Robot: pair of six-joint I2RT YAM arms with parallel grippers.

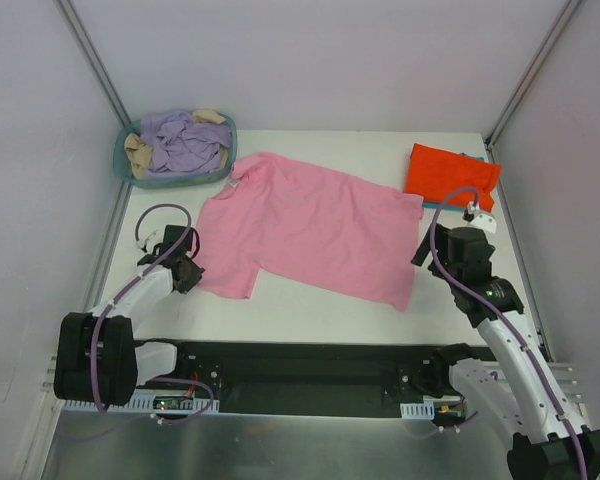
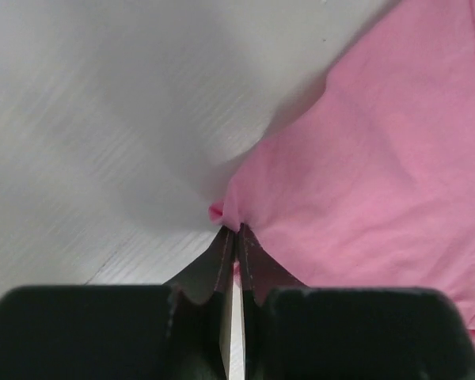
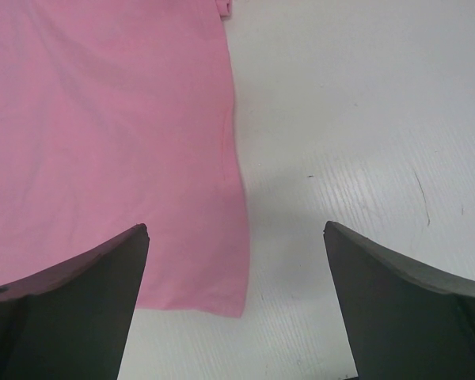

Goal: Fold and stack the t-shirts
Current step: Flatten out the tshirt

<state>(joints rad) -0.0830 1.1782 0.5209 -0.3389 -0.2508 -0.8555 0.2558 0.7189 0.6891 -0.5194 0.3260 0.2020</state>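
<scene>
Pink shirt (image 1: 310,225) lies spread flat across the middle of the table (image 1: 310,310), front or back up I cannot tell, with its neck end toward the far left and its hem toward the right. Just beyond the neck end, in the far left corner, stands a round teal basket (image 1: 123,165). It holds a crumpled lilac cloth (image 1: 180,140) heaped in the middle and beige cloths (image 1: 138,152) tucked at its left and far sides. At the far right corner a folded orange shirt (image 1: 448,172) rests on the table, apart from the pink one, and a thin teal edge (image 1: 429,205) shows under it.

The left arm reaches forward low from its base, its wrist bent down to the table at the near left sleeve. The left claw (image 1: 187,272) is pressed together there, its 2 fingers (image 2: 222,253) pinching a small pucker of the pink sleeve's edge against the table, as the left wrist view shows.

The right arm stretches up the right side, with its wrist tipped downward. The right claw (image 1: 425,245) hangs with its fingers (image 3: 103,277) wide apart and holds nothing. It sits over the shirt's right edge: in the right wrist view the pink edge and 1 corner run between the 2 fingers, with cloth under the left finger and bare table under the right.
</scene>
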